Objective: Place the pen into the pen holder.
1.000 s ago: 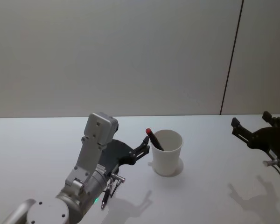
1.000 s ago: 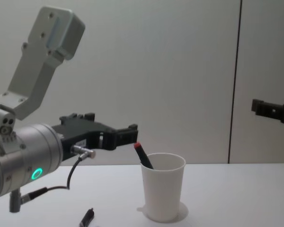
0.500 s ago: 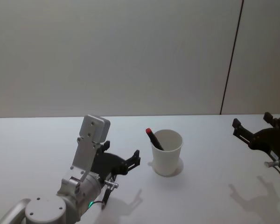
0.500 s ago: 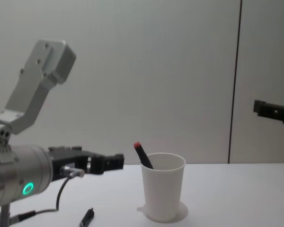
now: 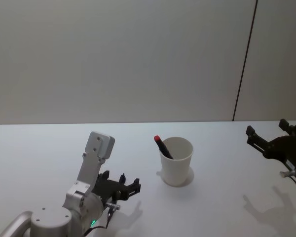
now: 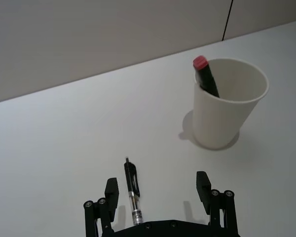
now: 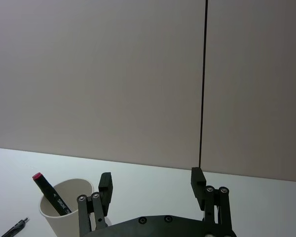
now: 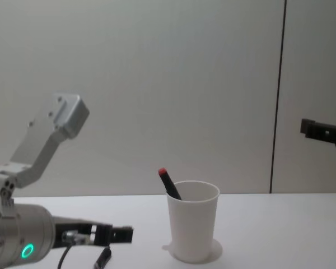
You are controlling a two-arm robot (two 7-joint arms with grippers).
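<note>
Dropping away from the cup's rim since a second ago, the left gripper now sits low toward the table's near edge. The head view has the pen holder mid-table, with a red-capped marker leaning inside. The right gripper hangs by the right edge.

From the left wrist, the left gripper is spread wide. A black pen lies flat between its fingers, closer to one, with the pen holder and marker beyond.

From the right wrist, the right gripper is spread with nothing in it.

The chest view has the left gripper just above the pen, beside the pen holder.
</note>
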